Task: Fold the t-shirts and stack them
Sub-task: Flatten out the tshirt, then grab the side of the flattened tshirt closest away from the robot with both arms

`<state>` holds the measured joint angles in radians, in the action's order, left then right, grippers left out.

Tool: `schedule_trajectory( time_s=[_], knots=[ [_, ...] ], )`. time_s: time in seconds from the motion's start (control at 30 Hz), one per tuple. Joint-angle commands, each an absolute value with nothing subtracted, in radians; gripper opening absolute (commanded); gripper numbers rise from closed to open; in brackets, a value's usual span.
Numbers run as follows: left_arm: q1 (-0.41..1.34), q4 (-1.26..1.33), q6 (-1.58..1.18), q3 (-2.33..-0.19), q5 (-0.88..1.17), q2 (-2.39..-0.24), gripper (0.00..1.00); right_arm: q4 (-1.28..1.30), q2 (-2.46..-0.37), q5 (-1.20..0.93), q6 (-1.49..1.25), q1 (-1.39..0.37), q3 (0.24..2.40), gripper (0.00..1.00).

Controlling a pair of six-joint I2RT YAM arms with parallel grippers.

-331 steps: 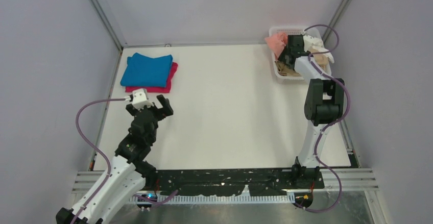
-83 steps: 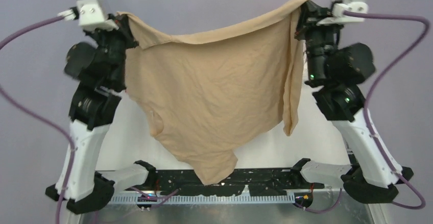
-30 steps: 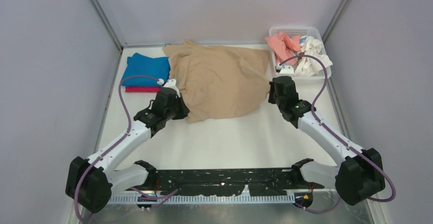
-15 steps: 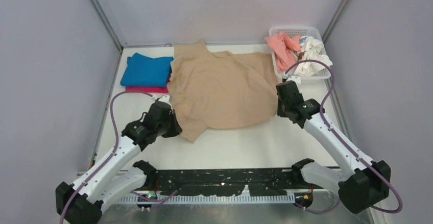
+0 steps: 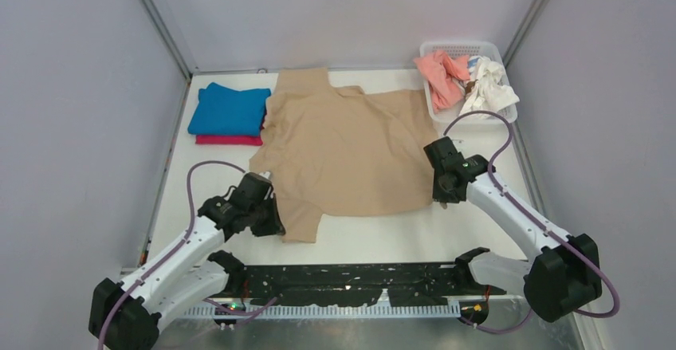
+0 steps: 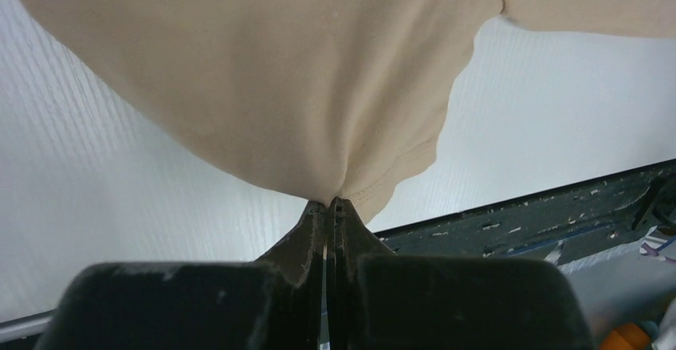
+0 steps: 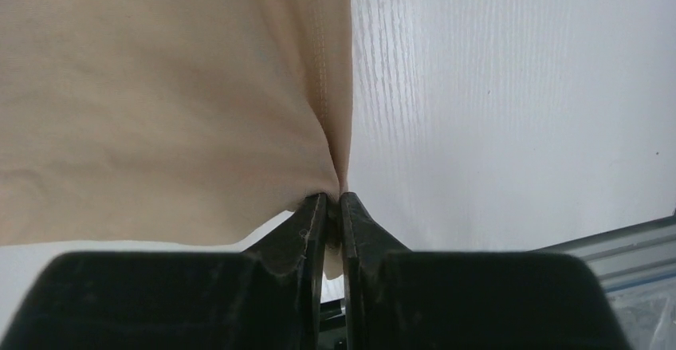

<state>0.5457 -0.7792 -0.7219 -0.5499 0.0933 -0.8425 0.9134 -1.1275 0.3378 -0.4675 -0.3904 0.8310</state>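
The tan t-shirt (image 5: 343, 155) lies spread flat on the white table, its collar toward the left. My left gripper (image 5: 275, 224) is shut on its near-left sleeve, held low over the table. At the near-right corner, my right gripper (image 5: 438, 197) pinches the hem (image 7: 335, 159), its jaws a sliver apart with cloth between them. A folded blue t-shirt (image 5: 229, 109) rests on a folded magenta one (image 5: 231, 139) at the back left. A salmon-pink t-shirt (image 5: 441, 75) and a white one (image 5: 490, 87) sit crumpled in the basket.
The white mesh basket (image 5: 462, 45) stands at the back right corner. A black perforated rail (image 5: 351, 282) runs along the table's near edge, and it shows in the left wrist view (image 6: 526, 222). Grey walls close in on both sides.
Both arms have drawn the tan t-shirt toward the near edge and lowered it, so it now lies flatter and more spread. The right jaws have eased slightly apart.
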Motion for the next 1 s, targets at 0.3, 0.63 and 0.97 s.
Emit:
schedule_trajectory(
  time_s=[0.3,0.63,0.97],
  knots=[
    [0.599,-0.85,-0.593,-0.582,0.431,-0.734,0.99,0.98,-1.089,0.393,-0.498,-0.388,0.826,1.0],
    [0.581,-0.645,-0.632,-0.715,-0.127,-0.712,1.0,0.562,-0.918,0.242,-0.459,-0.388,0.796,0.95],
    [0.517,-0.711,-0.79,-0.67,-0.222,-0.907,1.0,0.16,-1.208,-0.165,-0.349,-0.759,0.819,0.95]
  ],
)
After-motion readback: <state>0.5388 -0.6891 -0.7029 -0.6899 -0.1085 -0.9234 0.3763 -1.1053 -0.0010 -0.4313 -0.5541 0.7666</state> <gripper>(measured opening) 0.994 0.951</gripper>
